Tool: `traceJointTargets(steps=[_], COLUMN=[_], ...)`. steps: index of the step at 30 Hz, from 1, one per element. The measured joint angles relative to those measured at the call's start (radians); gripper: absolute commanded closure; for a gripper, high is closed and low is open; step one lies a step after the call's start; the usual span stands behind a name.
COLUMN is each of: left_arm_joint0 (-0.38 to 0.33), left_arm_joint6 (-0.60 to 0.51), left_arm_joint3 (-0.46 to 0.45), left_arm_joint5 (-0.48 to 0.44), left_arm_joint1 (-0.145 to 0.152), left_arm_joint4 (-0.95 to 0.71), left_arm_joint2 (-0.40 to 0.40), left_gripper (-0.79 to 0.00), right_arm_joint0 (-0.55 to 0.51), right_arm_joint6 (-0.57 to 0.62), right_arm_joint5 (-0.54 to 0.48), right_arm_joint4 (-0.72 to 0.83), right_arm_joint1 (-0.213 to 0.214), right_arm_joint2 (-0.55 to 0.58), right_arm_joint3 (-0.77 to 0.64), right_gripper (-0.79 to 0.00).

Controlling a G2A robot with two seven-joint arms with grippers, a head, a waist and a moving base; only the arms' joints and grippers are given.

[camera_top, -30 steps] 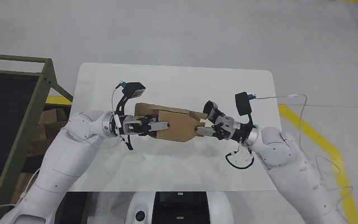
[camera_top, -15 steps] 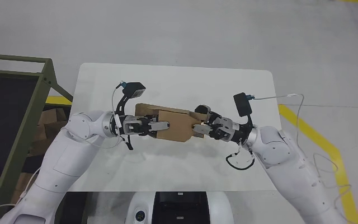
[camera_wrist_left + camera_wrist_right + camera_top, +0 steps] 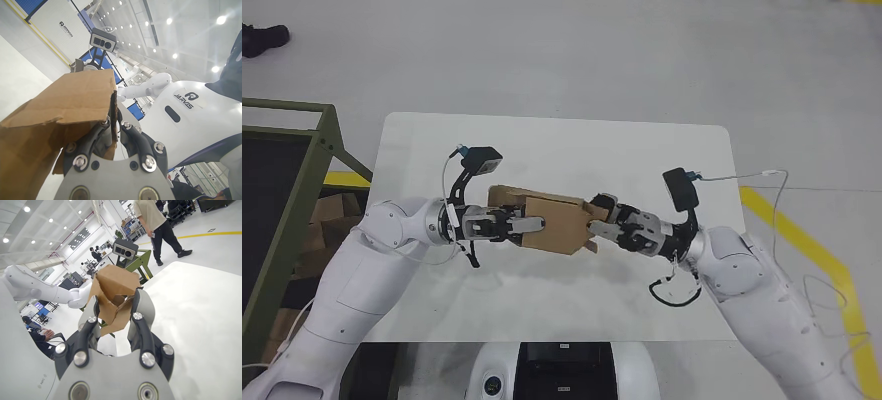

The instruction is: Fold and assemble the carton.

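Observation:
A brown cardboard carton (image 3: 554, 222) is held above the middle of the white table (image 3: 642, 150). My left gripper (image 3: 525, 226) is at its left end, shut on one side wall; in the left wrist view the fingers (image 3: 105, 130) pinch the corrugated edge of the carton (image 3: 75, 98). My right gripper (image 3: 594, 229) is at the carton's right end. In the right wrist view it (image 3: 116, 306) stands open, its fingers on either side of the crumpled end flaps of the carton (image 3: 115, 285).
A green metal frame (image 3: 302, 150) stands off the table's left edge, with flat cardboard pieces (image 3: 327, 215) beside it. A yellow floor line (image 3: 802, 250) runs to the right. Bare table lies in front of and behind the carton.
My right gripper has moved left, closing in on the carton's right end until the flaps sit between its fingers. The left gripper and the carton have stayed put.

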Motion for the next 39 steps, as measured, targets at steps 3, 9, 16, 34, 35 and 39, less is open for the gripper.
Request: traceJointTargets(steps=[3, 9, 16, 34, 35, 39], left_arm_joint0=[-0.001, -0.001, -0.002, -0.003, -0.003, -0.005], left_arm_joint6=[0.001, 0.0, 0.0, 0.002, 0.002, 0.002], left_arm_joint3=[-0.002, -0.003, -0.006, -0.011, -0.012, -0.012], left_arm_joint5=[-0.001, 0.0, 0.0, -0.002, -0.002, -0.002], left_arm_joint1=[0.0, 0.001, 0.003, 0.005, 0.006, 0.006], left_arm_joint4=[0.0, 0.0, -0.003, -0.004, -0.005, -0.007], left_arm_joint2=[0.001, 0.001, 0.0, 0.0, 0.0, 0.002], left_gripper=[0.0, 0.0, 0.0, 0.0, 0.0, 0.0], right_arm_joint0=[0.003, 0.011, 0.014, 0.024, 0.022, 0.015], right_arm_joint6=[0.009, 0.017, 0.029, 0.035, 0.033, 0.031], right_arm_joint5=[-0.001, 0.004, 0.007, 0.005, 0.007, 0.018], right_arm_joint4=[0.009, 0.012, 0.018, 0.022, 0.019, 0.0], right_arm_joint1=[0.0, -0.002, -0.003, -0.007, -0.007, -0.005], right_arm_joint2=[-0.003, -0.01, -0.015, -0.029, -0.027, -0.02], right_arm_joint3=[-0.002, -0.002, 0.002, 0.033, 0.032, 0.027], right_gripper=[-0.231, -0.237, -0.212, -0.219, -0.219, -0.219])
